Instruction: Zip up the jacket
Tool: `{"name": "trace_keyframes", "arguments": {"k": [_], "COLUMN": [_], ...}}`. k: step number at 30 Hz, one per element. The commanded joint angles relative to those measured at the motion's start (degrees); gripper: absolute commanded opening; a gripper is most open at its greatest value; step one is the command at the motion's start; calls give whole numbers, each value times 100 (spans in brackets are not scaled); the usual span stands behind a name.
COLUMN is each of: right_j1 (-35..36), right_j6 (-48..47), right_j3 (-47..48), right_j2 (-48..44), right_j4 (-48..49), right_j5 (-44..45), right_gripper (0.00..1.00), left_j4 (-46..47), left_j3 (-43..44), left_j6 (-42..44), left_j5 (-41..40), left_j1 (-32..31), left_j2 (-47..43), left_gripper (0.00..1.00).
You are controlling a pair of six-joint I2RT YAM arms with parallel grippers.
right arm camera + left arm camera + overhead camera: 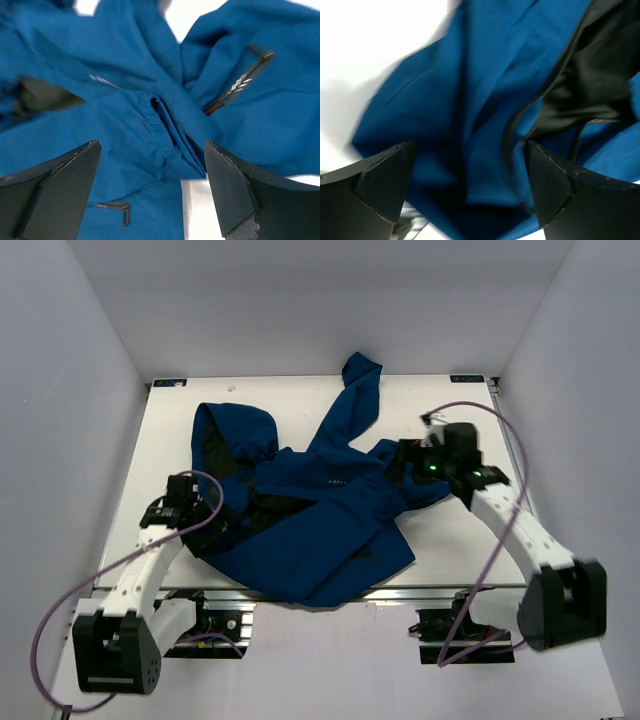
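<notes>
The jacket (320,510), dark blue with a hood at the back left and black lining showing at its left, lies crumpled across the middle of the table. One sleeve runs to the back centre. My left gripper (205,502) is open, over the jacket's left edge; its view shows blue folds (470,110), black lining (600,75) and a dark zipper edge. My right gripper (408,462) is open, over the jacket's right side; its view shows blue fabric (140,130), tiny white lettering (102,81) and a pocket zip (240,85).
The white table (460,530) shows bare at the right and back left. Grey walls close it in on three sides. The jacket's hem hangs near the table's front edge (300,592). Cables loop from both arms.
</notes>
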Motion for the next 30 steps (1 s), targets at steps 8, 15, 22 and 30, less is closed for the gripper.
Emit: {"name": "trace_keyframes", "arguments": {"k": [8, 15, 22, 30], "right_j1": [568, 594, 1463, 2563], "right_j6": [-40, -23, 206, 338], "right_j3": [1022, 1384, 382, 319], "right_j2": [2364, 3253, 2639, 1400], "right_j4": [398, -50, -16, -25], "right_j5": [997, 655, 76, -762], "right_gripper": [89, 89, 89, 89], "left_j4": [2702, 2641, 2318, 3247], "left_j3": [880, 3600, 7672, 9619], "left_j6": [-120, 91, 618, 962], "left_j5": [732, 467, 994, 1910], "left_j1": [2, -15, -200, -455], "left_j2": [3177, 6061, 8820, 9397], "left_gripper": [98, 98, 98, 98]}}
